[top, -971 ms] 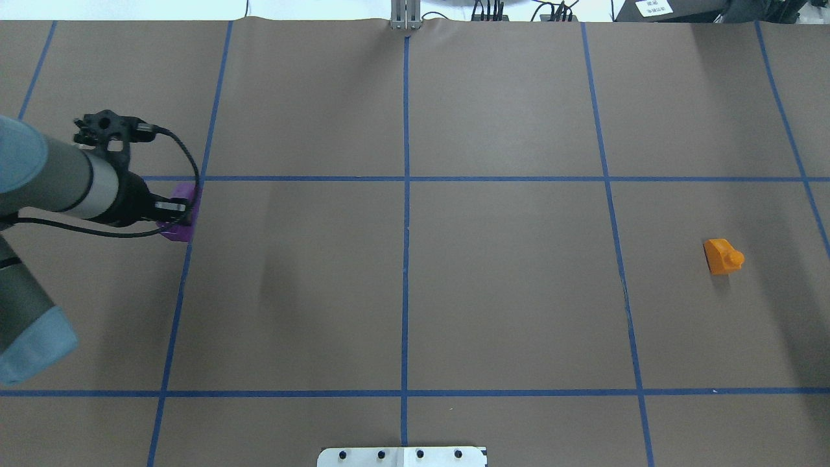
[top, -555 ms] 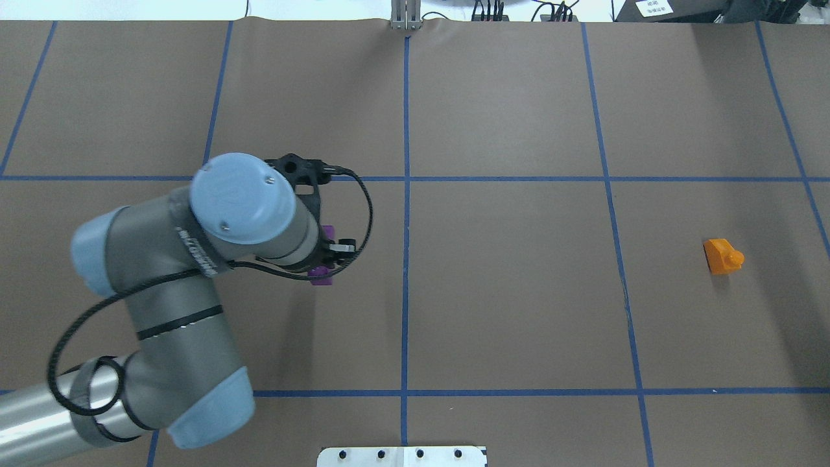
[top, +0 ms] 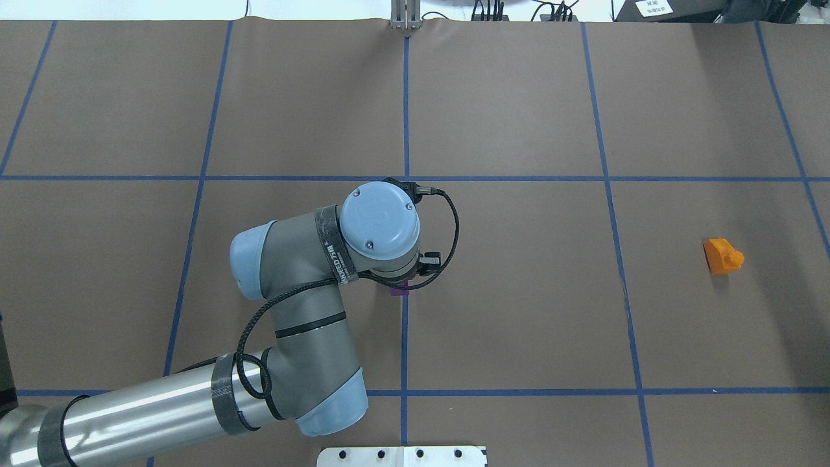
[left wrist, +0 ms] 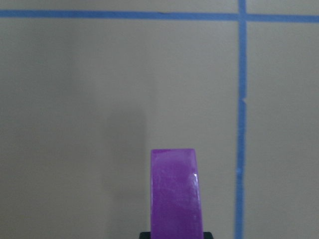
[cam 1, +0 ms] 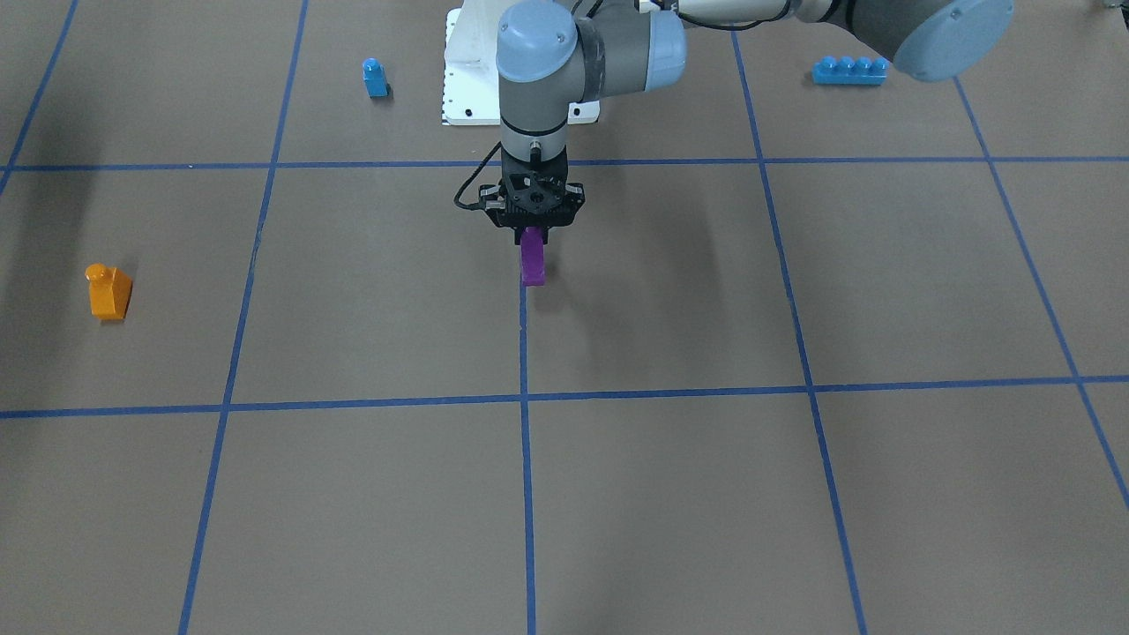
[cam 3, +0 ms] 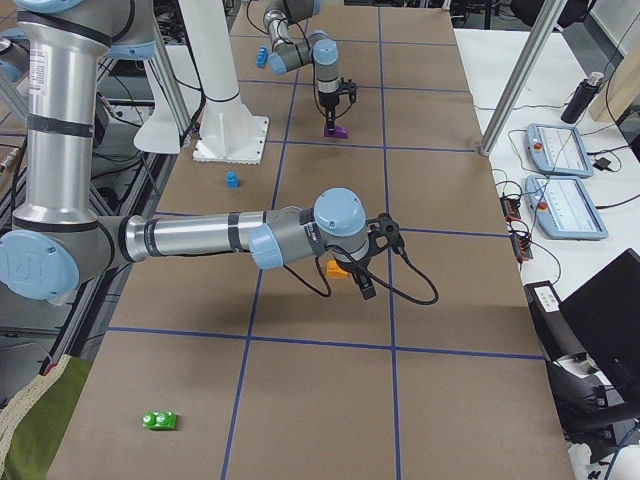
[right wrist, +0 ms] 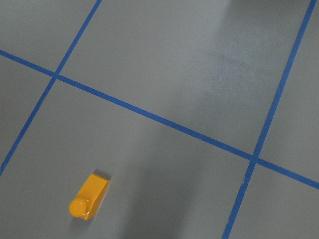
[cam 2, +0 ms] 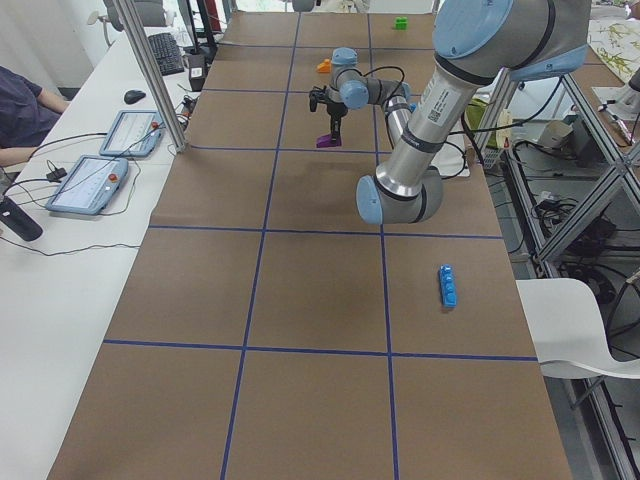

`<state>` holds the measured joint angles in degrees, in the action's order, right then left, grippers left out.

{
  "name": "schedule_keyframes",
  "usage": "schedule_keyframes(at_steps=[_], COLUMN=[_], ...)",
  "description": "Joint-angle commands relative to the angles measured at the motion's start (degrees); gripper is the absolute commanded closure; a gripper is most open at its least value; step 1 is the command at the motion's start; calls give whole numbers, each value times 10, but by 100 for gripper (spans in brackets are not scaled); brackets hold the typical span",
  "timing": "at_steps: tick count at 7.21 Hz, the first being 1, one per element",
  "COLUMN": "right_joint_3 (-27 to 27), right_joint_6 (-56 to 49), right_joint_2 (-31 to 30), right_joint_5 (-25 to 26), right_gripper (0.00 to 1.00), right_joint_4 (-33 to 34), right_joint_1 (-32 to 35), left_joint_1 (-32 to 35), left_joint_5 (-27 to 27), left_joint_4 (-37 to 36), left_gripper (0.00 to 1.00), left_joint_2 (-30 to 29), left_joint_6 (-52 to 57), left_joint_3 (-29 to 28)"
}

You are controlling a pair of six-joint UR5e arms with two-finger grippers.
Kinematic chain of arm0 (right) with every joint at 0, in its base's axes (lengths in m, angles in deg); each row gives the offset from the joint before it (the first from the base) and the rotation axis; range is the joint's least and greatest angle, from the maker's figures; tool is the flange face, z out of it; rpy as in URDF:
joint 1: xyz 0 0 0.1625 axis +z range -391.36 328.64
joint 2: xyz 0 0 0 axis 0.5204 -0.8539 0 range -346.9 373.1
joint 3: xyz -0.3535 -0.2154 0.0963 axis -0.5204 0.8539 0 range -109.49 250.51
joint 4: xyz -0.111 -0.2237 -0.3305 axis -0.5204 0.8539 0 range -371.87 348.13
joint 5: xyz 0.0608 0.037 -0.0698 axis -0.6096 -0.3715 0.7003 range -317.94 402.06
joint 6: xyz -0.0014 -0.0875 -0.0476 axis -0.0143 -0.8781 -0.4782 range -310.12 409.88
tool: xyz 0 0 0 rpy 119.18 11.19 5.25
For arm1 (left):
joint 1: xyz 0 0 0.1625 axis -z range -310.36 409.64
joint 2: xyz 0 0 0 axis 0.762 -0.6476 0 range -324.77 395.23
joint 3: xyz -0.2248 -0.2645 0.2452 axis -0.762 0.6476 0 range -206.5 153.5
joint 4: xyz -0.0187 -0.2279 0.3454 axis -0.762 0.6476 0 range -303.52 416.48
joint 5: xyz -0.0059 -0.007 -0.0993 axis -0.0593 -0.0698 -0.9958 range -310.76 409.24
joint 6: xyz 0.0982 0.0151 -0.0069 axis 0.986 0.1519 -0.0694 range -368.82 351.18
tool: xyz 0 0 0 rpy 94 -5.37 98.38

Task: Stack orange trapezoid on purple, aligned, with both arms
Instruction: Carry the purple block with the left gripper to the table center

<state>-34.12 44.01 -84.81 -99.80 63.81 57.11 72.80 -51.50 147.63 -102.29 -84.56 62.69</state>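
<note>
Coming from the left side, the left claw (cam 1: pixel 532 236) is pinching the purple brick (cam 1: pixel 532 262) at the blue centre line (cam 1: pixel 526 353), probably as base for the orange brick (top: pixel 722 255); whether the right claw (cam 3: pixel 362 280) is spread, I cannot tell.

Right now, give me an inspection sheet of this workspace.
Surface: brown cover with blue tape grid, flat.
Job's things: purple in the left gripper at the centre line; orange free on the cover, well apart.
Clutter: small blue brick, long blue brick, green brick.
Grippers: left shut on purple; right gripper near orange, state unclear.
Cables: black cable looped at the left wrist.
Surroundings: pendants and a person at a side bench.
</note>
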Motion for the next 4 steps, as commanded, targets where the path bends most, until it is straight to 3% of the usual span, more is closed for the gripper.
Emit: schedule_keyframes(at_steps=[1,4], right_joint_3=[0,0], right_joint_6=[0,1], right_joint_2=[0,0], right_joint_5=[1,0], right_gripper=[0,0], right_joint_4=[1,0], right_joint_1=[-1,-1], left_joint_1=[-1,-4], left_joint_5=[0,1], left_joint_4=[30,30], left_gripper=[100,100], left_joint_2=[-3,-5], left_joint_6=[3,9], left_joint_3=[-29,-30])
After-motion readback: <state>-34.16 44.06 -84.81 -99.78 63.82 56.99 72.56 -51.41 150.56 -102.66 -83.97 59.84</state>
